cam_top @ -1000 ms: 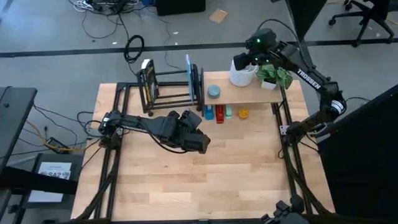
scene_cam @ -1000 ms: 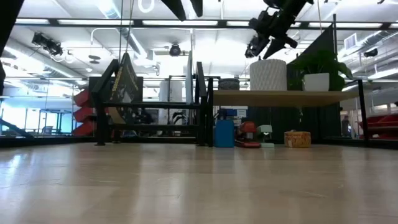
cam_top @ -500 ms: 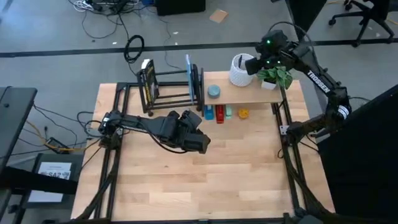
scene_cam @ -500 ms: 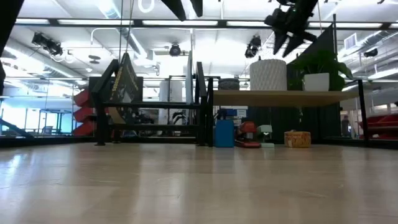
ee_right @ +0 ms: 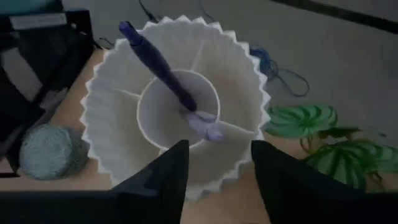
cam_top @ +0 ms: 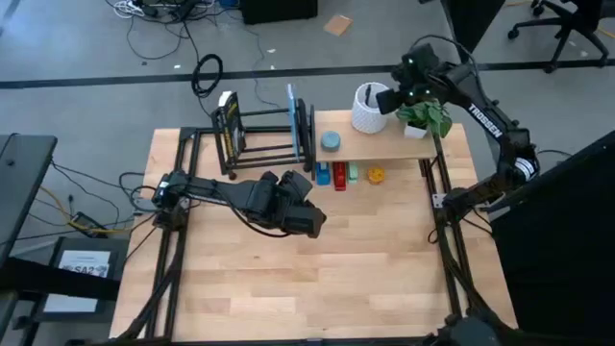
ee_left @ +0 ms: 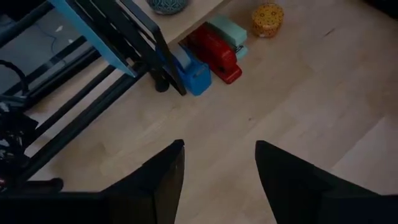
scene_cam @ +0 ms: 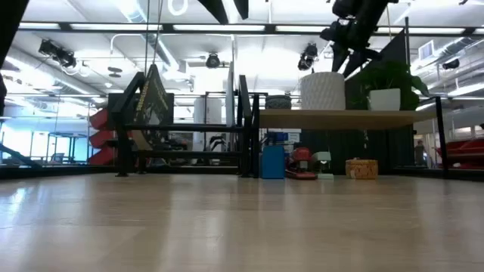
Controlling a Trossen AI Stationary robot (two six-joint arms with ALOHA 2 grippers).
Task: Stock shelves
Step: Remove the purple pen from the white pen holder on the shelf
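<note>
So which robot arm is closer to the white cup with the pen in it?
The right one. Its gripper hovers open right beside the white cup holding the purple pen on the wooden shelf. The left gripper waits open over the middle of the table.

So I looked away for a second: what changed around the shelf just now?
The right claw swung over the white ribbed holder, first toward the plant, then partway back. It is open, beside the holder with the purple pen inside. The holder shifted slightly. The left claw stayed open over the table.
</note>
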